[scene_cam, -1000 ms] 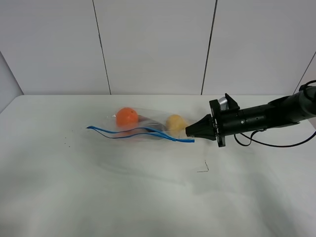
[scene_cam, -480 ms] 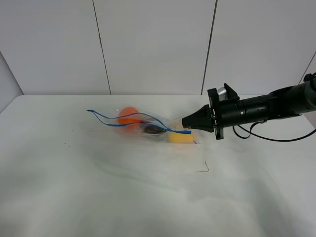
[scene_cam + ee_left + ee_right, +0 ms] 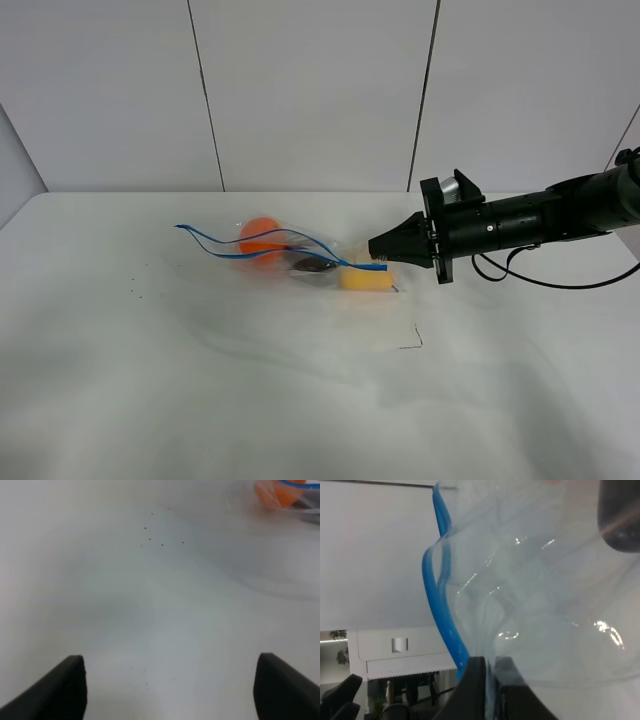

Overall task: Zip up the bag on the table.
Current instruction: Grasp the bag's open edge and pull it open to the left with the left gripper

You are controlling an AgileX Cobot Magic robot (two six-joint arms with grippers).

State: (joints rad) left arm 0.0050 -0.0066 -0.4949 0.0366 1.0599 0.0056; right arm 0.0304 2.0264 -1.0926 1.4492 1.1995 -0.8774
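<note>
Right-hand black gripper point(image 3: 378, 258), jaws pinched narrow on the near end of the clear, crinkly plastic zip-lock bag point(image 3: 300, 262), as the right wrist view confirms, where the two dark fingers point(image 3: 475, 680) close on the film beside the blue seal strip point(image 3: 440, 610). Compared with one second ago, this end of the bag has been raised off the large flat white table point(image 3: 200, 380). Over the last half second the pose is almost unchanged. The lift has tilted the load: the round orange fruit point(image 3: 260, 235) sits at the far end, the dark purple oblong item point(image 3: 308, 265) in the middle, and the yellow rectangular block point(image 3: 366, 279) rests on the table just below the gripper. The two halves of the seal strip point(image 3: 262, 248) run apart in wavy lines, so the mouth appears to be open along its whole length, and zipping is judged not yet begun. The left gripper point(image 3: 170, 665) hangs over bare table with its jaws spread wide and holds nothing; only the orange end of the bag reaches its view. Nearby lie a thin black corner mark point(image 3: 412, 340) and a few small dark specks point(image 3: 160, 535); neither obstructs. The likely hindrance is the slack, curling strip and the fruit bulging against it.
</note>
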